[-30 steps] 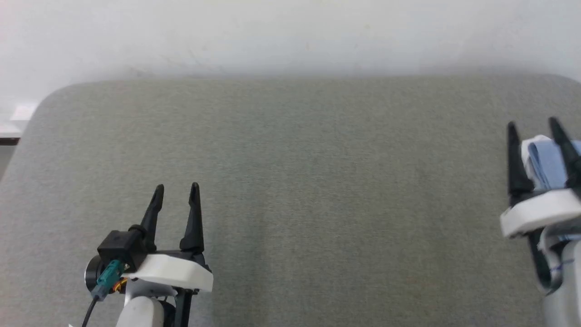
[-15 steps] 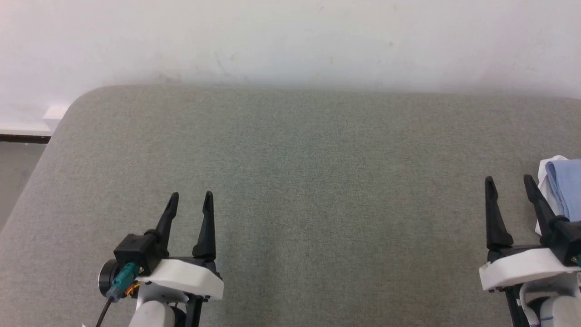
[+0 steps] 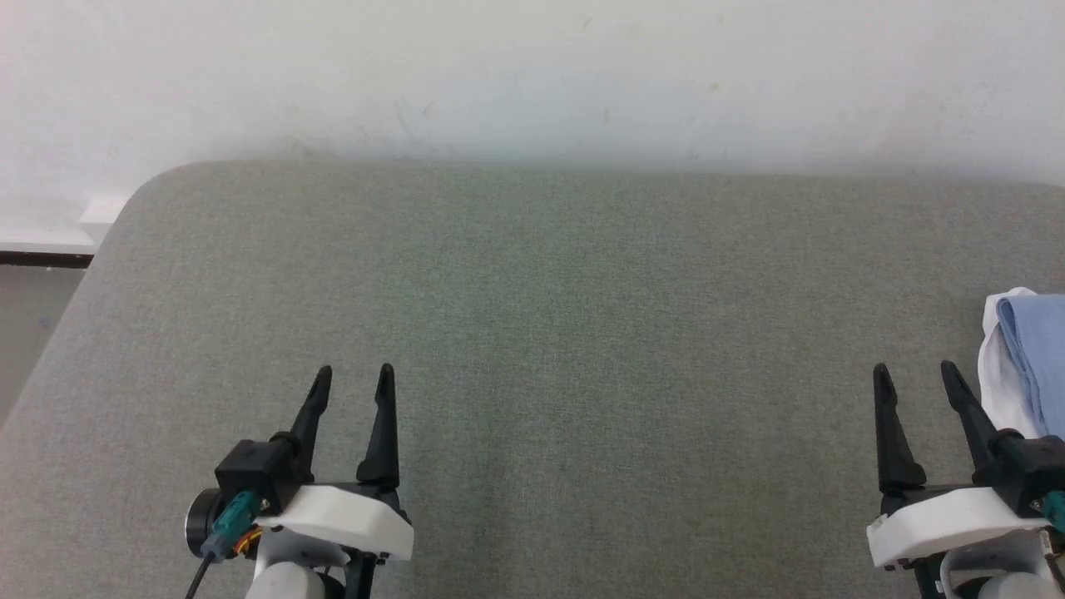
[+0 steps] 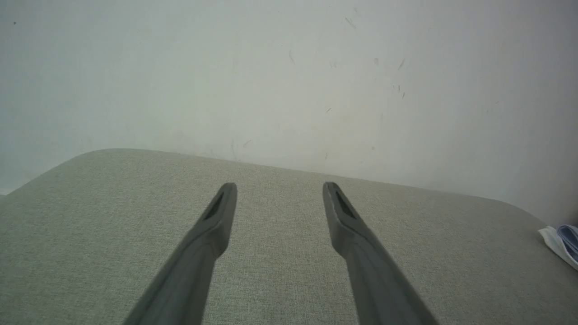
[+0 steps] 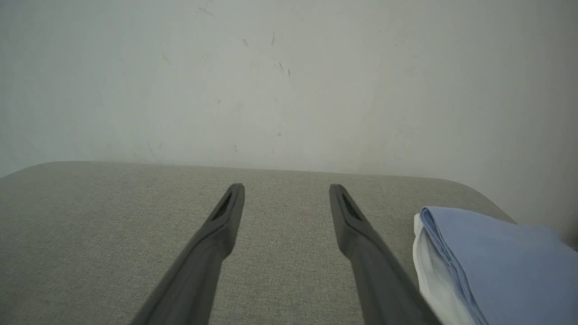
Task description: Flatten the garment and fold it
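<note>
My right wrist view showed the shirt folded, blue over white, at the table's right end, just beside my right pincer. That pincer and my left pincer both gaped wide, holding nothing.

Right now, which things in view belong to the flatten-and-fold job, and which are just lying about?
Part of the job:
- garment: light blue with white layers, folded at the table's right end
- left gripper: open, empty
- right gripper: open, empty, next to the garment

Just there:
- table: grey fabric top
- wall: white, scuffed
</note>
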You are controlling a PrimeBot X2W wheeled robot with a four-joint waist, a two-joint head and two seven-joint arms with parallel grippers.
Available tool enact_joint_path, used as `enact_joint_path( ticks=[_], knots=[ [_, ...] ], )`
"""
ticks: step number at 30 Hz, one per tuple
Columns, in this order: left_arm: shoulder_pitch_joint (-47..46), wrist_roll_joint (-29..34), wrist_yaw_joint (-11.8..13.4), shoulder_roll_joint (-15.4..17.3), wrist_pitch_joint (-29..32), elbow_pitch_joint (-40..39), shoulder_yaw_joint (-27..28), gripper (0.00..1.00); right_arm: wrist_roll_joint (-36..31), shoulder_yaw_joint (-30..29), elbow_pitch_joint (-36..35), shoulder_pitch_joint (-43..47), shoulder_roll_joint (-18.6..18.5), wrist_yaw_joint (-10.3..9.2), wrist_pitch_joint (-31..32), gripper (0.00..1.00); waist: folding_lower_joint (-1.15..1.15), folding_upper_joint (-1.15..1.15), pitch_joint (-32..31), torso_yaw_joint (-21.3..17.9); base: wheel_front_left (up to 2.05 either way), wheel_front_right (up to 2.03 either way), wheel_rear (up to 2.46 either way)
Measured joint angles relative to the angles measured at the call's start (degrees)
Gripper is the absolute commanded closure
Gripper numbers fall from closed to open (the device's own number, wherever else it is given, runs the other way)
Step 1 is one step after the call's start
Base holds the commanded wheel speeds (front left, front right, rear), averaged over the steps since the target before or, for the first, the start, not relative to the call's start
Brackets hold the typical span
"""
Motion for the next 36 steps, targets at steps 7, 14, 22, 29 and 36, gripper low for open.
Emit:
enact_joint_path(
  ticks=[7,14,22,29,36],
  knots=[
    [0.0,-0.2,0.0,0.0,0.0,0.5,-0.1,0.00,0.0,0.8,0.5,0.0,0.0,0.00,0.0,0.00,0.00,0.00,0.0,-0.1,0.00,0.00,0.00],
    [0.0,-0.2,0.0,0.0,0.1,0.4,0.0,1.00,0.0,0.8,0.5,0.0,0.0,0.00,0.0,1.00,0.00,0.00,0.0,-0.1,0.00,0.00,0.00],
    [0.0,-0.2,0.0,0.0,0.2,0.4,0.0,1.00,0.0,0.8,0.5,0.0,0.0,0.00,0.1,1.00,0.00,0.00,0.0,-0.3,0.00,0.00,0.00],
    [0.0,0.2,0.0,0.0,0.9,0.0,0.1,1.00,-0.1,1.1,0.5,0.0,0.0,0.00,0.6,1.00,0.00,0.00,0.0,-0.5,0.00,0.00,0.00],
    [0.0,0.7,0.0,0.0,1.7,-0.6,0.2,1.00,-0.1,1.4,0.2,0.0,0.0,0.00,1.2,1.00,0.00,0.00,0.0,-0.8,0.00,0.00,0.00]
  ],
)
